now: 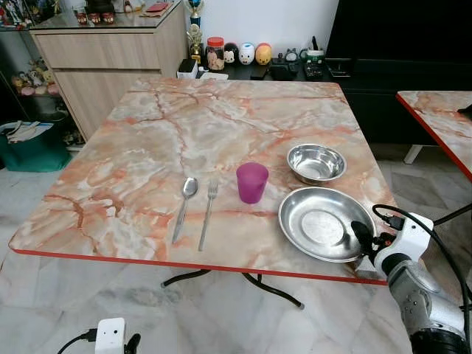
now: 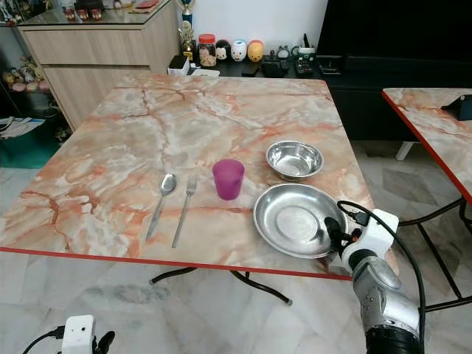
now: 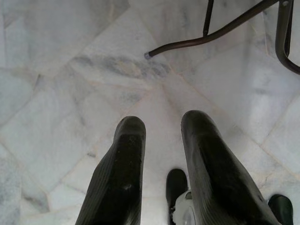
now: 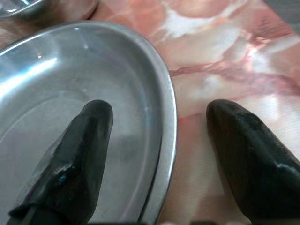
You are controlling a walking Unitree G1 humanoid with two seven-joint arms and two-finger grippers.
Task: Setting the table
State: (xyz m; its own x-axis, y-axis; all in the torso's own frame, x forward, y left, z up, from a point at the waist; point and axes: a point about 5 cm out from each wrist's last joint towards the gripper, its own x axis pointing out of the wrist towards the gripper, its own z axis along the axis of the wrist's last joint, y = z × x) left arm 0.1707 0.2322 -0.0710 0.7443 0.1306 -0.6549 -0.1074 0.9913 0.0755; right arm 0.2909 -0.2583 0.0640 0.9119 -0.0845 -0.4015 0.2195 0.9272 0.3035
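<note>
- Square surface (image 1: 147, 147) with orange-pink marble pattern and red edge carries all the tableware.
- Round shallow stainless-steel plate (image 1: 321, 223) lies near the surface's front right corner; small round stainless-steel bowl (image 1: 316, 162) sits just behind it, apart from it.
- Purple translucent plastic cup (image 1: 252, 182) stands upright left of the plate.
- Silver metal fork (image 1: 209, 213) lies left of the cup, silver metal spoon (image 1: 184, 206) just beside it further left, roughly parallel, handles toward the front edge.
- Right end effector (image 4: 159, 126) is at the plate's right rim, fingers spread wide: one finger (image 4: 77, 154) over the plate's inside, the other over the surface outside; the rim passes between them.
- Left end effector (image 3: 161, 164) hangs low over the pale marble floor (image 3: 70, 70), fingers parted, gripping nothing.
</note>
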